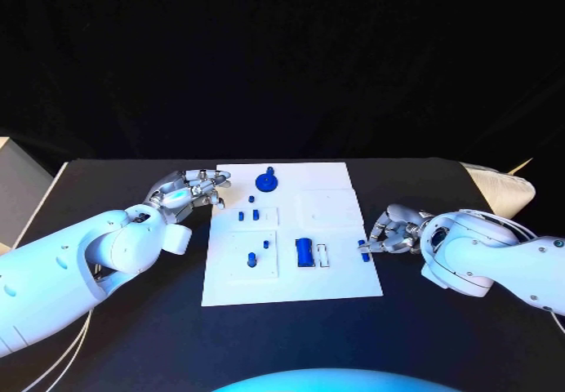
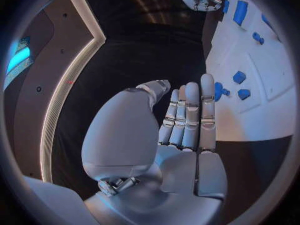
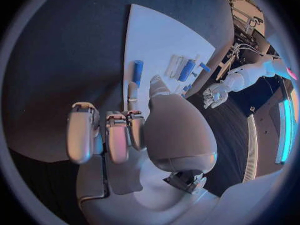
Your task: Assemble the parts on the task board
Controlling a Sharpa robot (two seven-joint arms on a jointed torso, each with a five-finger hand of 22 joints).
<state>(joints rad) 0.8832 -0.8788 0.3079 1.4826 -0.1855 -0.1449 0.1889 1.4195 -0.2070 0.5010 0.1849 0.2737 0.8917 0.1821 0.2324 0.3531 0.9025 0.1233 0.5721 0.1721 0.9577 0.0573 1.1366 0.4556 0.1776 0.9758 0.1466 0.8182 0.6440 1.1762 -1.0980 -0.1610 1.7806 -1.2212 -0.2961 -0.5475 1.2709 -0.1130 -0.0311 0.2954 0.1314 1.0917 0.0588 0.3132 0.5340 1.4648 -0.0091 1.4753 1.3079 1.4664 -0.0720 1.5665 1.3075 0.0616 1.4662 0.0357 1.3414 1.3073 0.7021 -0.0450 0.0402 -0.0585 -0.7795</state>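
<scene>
so, early in the assembly: the right robot hand (image 1: 386,232) reaches for a part at the task board's edge.

its fingers curl beside a small blue part (image 1: 364,249) on the board's near rim, seemingly touching it; whether it is gripped i cannot tell. the left robot hand (image 1: 189,189) hangs empty, fingers straight and close together, just off the task board (image 1: 295,286)'s opposite far corner. other blue parts (image 1: 305,252) lie further inward from the right robot hand. next calls for a sure pinch, then a lift inward. bare desk (image 1: 141,327) flanks both hands, giving open room.
</scene>
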